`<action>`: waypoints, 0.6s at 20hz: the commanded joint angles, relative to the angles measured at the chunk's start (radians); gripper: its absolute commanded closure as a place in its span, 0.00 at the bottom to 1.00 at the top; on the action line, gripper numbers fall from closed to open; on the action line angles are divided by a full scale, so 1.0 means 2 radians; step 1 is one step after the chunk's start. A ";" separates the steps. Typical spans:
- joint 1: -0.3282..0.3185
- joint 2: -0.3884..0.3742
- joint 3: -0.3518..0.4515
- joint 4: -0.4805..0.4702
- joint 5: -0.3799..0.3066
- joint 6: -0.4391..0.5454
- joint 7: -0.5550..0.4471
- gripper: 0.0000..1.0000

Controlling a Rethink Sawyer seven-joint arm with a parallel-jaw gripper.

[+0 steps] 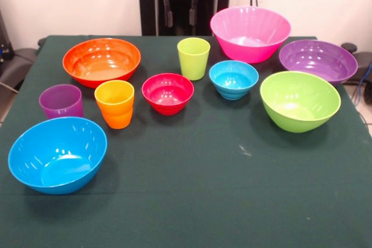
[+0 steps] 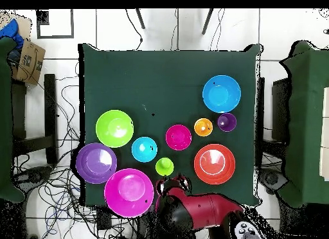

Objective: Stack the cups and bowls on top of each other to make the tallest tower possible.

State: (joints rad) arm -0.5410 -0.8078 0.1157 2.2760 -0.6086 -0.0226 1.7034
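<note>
Every cup and bowl stands alone on the green table (image 1: pixel 192 201); no tower shows. The cups are lime green (image 1: pixel 193 57), ridged orange (image 1: pixel 114 103) and purple (image 1: pixel 60 101). The small bowls are red (image 1: pixel 167 93) and light blue (image 1: pixel 233 79). The large bowls are orange (image 1: pixel 102 61), pink (image 1: pixel 250 33), purple (image 1: pixel 318 60), lime green (image 1: pixel 299 101) and blue (image 1: pixel 57 154). My gripper (image 1: pixel 180 14) hangs open and empty at the table's far edge, behind the lime cup. In the overhead view it (image 2: pixel 173 184) is just below the lime cup (image 2: pixel 164 166), between the pink bowl (image 2: pixel 129 192) and the orange bowl (image 2: pixel 214 164).
The near half of the table in the front view holds only the blue bowl at its left. Cables lie on the floor (image 2: pixel 58 101) around the table. A cardboard box (image 2: pixel 29 61) sits off the table's corner in the overhead view.
</note>
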 commanded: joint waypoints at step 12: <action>0.030 0.102 -0.016 -0.053 -0.017 -0.049 0.053 0.00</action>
State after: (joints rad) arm -0.5034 -0.6888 0.0626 2.2707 -0.6080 -0.0632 1.7034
